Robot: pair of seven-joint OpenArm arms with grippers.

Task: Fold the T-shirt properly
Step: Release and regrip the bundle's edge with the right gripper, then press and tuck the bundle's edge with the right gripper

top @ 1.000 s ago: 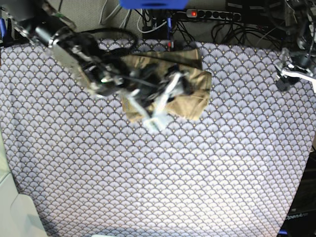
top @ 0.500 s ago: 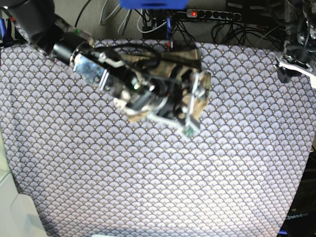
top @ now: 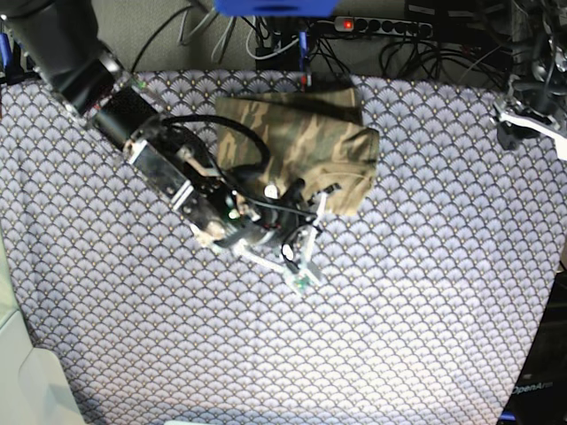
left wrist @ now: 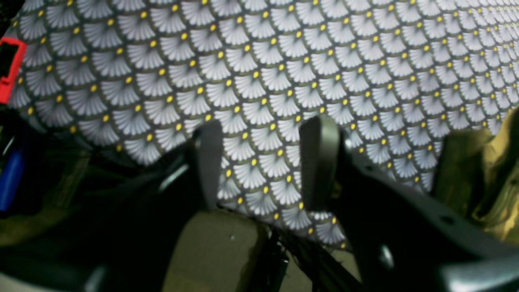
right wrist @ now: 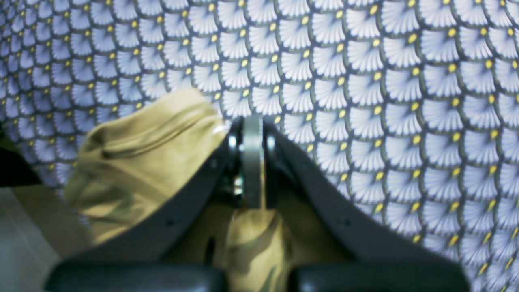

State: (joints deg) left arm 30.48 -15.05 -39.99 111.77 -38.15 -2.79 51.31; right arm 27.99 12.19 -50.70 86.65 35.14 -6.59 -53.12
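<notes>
The camouflage T-shirt (top: 306,142) lies folded into a compact rectangle at the back middle of the purple scallop tablecloth (top: 416,301). My right gripper (top: 299,270) is just in front of the shirt's front edge, over the tablecloth. In the right wrist view its jaws are pressed together (right wrist: 252,125), with no cloth seen between the tips. The shirt (right wrist: 138,162) shows to their left and under the gripper. My left gripper (top: 518,124) is at the table's back right edge, far from the shirt. In the left wrist view it is open (left wrist: 263,162) and empty.
A power strip (top: 381,27) and tangled cables lie behind the table's back edge. A white object (top: 27,381) sits at the front left corner. A red-framed part (left wrist: 8,69) shows by the table edge in the left wrist view.
My right arm has swung off the top of the shirt toward the front, and its gripper is now over the tablecloth. The shirt lies mostly uncovered. The left arm has barely moved.
</notes>
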